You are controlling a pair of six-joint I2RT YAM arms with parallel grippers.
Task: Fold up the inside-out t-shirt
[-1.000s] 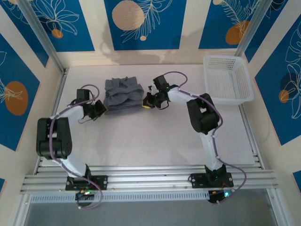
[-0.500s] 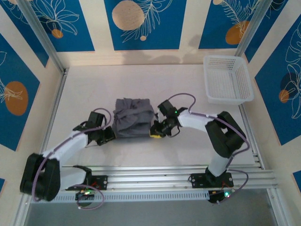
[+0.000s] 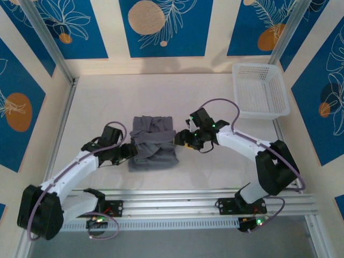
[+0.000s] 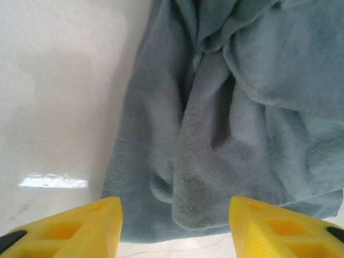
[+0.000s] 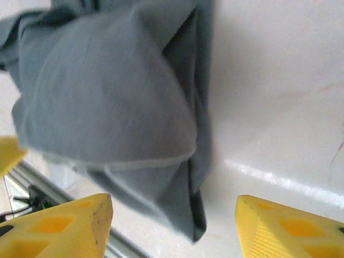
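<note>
The slate-grey t-shirt point(image 3: 153, 142) lies as a folded, wrinkled bundle on the white table, a little left of centre. My left gripper point(image 3: 129, 151) is at its left edge and my right gripper point(image 3: 180, 138) is at its right edge. In the left wrist view the yellow fingertips point(image 4: 80, 228) stand wide apart, with the t-shirt point(image 4: 226, 123) just beyond them and not pinched. The right wrist view has the right gripper point(image 5: 174, 231) open too. A loose corner of the t-shirt point(image 5: 107, 91) hangs down between its fingers point(image 5: 290, 228) without touching them.
A white mesh basket point(image 3: 257, 65) stands at the far right of the table. Aluminium rails point(image 3: 172, 201) run along the near edge by the arm bases. Bare table point(image 3: 161, 94) lies beyond the shirt.
Both arms drew the shirt bundle from the far middle toward the near side. Both grippers then opened and let go of it.
</note>
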